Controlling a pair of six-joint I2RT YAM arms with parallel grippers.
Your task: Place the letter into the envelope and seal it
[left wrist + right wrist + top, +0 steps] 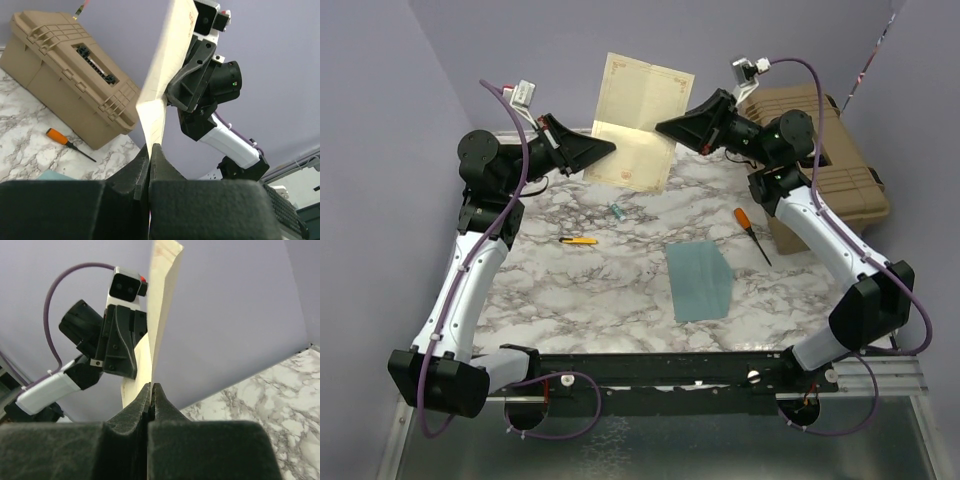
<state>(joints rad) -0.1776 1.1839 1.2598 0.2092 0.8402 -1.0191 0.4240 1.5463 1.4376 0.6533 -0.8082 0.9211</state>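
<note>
The cream letter [638,110] is held up off the marble table at the back, bent along a horizontal crease, its lower edge well above the tabletop. My left gripper [613,146] is shut on its left edge at the crease. My right gripper [660,126] is shut on its right edge. The left wrist view shows the letter [161,80] edge-on rising from my shut left gripper [150,146]. The right wrist view shows the letter [161,295] rising from my shut right gripper [151,386]. The teal-blue envelope [700,280] lies flat on the table, front right of centre, untouched.
A tan plastic case [825,160] stands at the back right. An orange-handled screwdriver [752,234] lies right of the envelope. A yellow cutter [578,240] lies left of centre, with a small teal piece [617,211] near the middle.
</note>
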